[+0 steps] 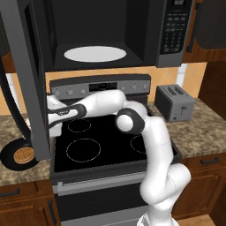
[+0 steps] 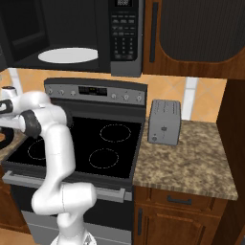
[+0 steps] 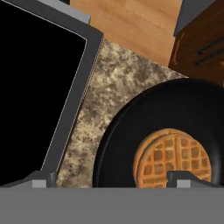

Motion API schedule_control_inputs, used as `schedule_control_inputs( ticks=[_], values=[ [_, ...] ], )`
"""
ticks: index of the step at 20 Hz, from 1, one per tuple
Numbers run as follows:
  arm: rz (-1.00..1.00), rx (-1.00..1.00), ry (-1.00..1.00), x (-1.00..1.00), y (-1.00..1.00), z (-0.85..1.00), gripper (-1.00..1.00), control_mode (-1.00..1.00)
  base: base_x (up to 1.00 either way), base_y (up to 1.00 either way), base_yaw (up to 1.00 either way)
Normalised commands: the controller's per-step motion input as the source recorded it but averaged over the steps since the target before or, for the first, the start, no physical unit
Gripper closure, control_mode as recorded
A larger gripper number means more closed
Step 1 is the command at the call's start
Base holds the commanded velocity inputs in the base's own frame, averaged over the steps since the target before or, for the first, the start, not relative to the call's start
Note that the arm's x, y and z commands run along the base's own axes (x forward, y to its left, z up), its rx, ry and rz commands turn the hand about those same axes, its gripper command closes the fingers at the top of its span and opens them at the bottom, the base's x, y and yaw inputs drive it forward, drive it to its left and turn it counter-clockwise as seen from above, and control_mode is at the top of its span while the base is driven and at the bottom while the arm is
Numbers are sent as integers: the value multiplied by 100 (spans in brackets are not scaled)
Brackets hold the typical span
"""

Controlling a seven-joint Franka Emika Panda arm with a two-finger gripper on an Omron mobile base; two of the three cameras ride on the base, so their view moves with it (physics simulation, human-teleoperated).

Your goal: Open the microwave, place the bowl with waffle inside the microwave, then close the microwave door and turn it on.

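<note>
The microwave (image 1: 110, 33) hangs above the stove with its microwave door (image 1: 31, 88) swung wide to the left, and the white turntable plate (image 1: 95, 54) shows inside. On the left counter sits the black bowl (image 1: 20, 154) with the golden waffle (image 1: 23, 155) in it. My arm reaches left over the stove, and the hand passes behind the open door. In the hand view my gripper (image 3: 113, 179) is open above the bowl's (image 3: 175, 118) left rim. One fingertip is over the waffle (image 3: 175, 157), the other over the stove's edge. Nothing is held.
The black-topped stove (image 1: 101, 141) lies under my arm, its edge beside the bowl (image 3: 65, 113). A grey toaster (image 1: 174, 102) stands on the right counter (image 2: 191, 162). The open door hangs over the counter between the stove and the bowl. The keypad (image 2: 125, 28) is on the microwave's right.
</note>
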Motion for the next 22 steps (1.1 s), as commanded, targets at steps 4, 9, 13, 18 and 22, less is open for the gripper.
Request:
schedule_control_inputs(
  ticks=[4,9,13,18,22],
  values=[
    [0,-4,0,0,12,-30,-100,-100,0,0,0],
    [0,-4,0,0,4,-31,-100,-100,0,0,0],
    [0,-1,-2,0,0,-32,-100,-100,0,0,0],
    [0,-1,-3,0,0,-34,-100,-100,0,0,0],
    [0,-2,-4,0,0,-33,-100,-100,0,0,0]
  ],
)
